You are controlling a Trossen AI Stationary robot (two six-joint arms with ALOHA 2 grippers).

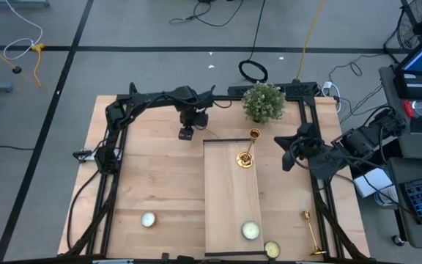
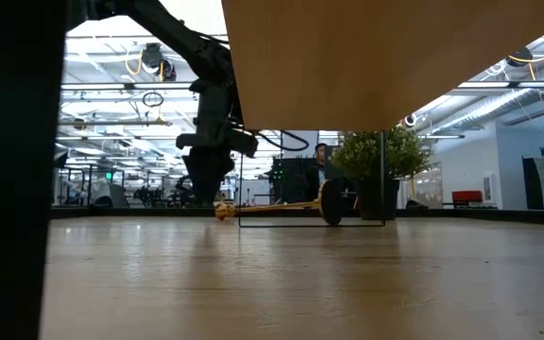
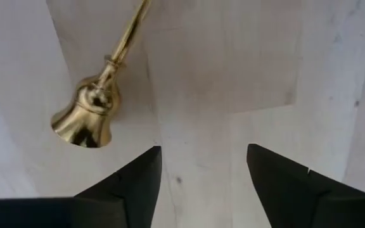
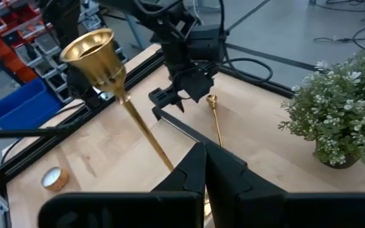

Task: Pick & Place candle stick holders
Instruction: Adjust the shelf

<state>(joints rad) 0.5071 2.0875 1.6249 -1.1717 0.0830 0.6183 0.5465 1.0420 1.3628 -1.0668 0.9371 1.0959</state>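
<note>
A gold candle stick holder (image 4: 138, 123) stands upright beyond my shut right gripper (image 4: 203, 171), cup end up. The high view shows this holder (image 1: 249, 147) on the far end of the wooden board (image 1: 233, 205). A second holder (image 2: 272, 206) lies on its side on the table partly under the board's far edge, its round base (image 2: 331, 201) toward the right. My left gripper (image 3: 201, 171) points down, open, low over the table. That holder's cup end (image 3: 84, 117) lies beside the gripper, outside its fingers. A third holder (image 1: 311, 233) lies on the table at the near right. My right gripper is shut on nothing, clear of the upright holder. The fingers themselves hide part of that holder in the right wrist view. The stem points up with the cup (image 4: 94, 50) on top, and the holder stands on the board.
A potted plant (image 1: 264, 101) stands at the far edge, right of my left gripper. Round pale candles lie near the front: one at the left (image 1: 148, 218), one on the board (image 1: 250, 230), one at the board's near right corner (image 1: 272, 249).
</note>
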